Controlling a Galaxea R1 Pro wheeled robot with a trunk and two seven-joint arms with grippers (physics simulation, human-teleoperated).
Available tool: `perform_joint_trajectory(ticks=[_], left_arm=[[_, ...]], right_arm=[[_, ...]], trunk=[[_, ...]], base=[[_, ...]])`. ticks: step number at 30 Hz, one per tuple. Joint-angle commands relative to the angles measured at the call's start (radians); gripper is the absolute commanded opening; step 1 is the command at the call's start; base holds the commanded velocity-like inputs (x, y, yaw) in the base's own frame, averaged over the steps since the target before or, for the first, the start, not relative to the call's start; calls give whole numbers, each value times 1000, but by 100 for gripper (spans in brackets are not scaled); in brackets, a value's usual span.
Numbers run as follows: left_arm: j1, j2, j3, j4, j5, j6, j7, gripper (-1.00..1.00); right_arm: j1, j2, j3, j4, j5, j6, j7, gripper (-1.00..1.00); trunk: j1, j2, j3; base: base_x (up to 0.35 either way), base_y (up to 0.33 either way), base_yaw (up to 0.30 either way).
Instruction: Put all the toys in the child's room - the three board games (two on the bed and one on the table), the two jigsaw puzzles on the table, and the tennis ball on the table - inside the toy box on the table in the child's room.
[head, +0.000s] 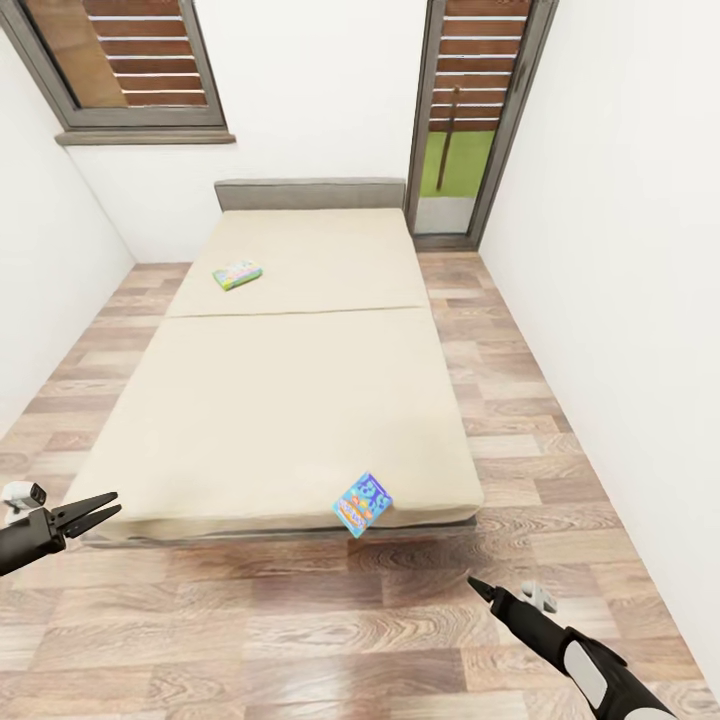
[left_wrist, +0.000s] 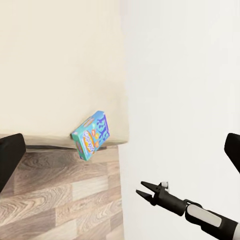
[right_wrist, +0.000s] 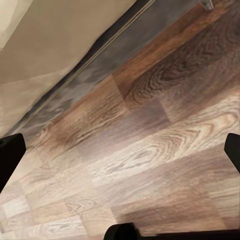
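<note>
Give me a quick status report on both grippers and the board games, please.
Left gripper open, empty. Right gripper empty, jaws look open. Near board game overhangs the bed foot edge; far board game flat by headboard. Nothing between.

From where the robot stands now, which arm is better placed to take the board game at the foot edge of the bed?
Probably the right. The right gripper is nearer the overhanging board game at the bed edge; the left gripper is open but farther, toward the other corner. Both are empty.
</note>
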Motion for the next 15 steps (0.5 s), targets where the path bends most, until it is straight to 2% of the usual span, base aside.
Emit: perform_joint_trajectory(ticks=[1,15], left_arm=[[0,0,1,0,-2,11,-5,100],[0,1,1,0,-2,11,-5,100]], right_arm=[[0,0,-4,0,-8,9,3,100],[0,-1,-5,1,-7,6,2,100]], trunk=[[0,0,1],[0,0,24]], base=[[0,0,0],[0,0,0]])
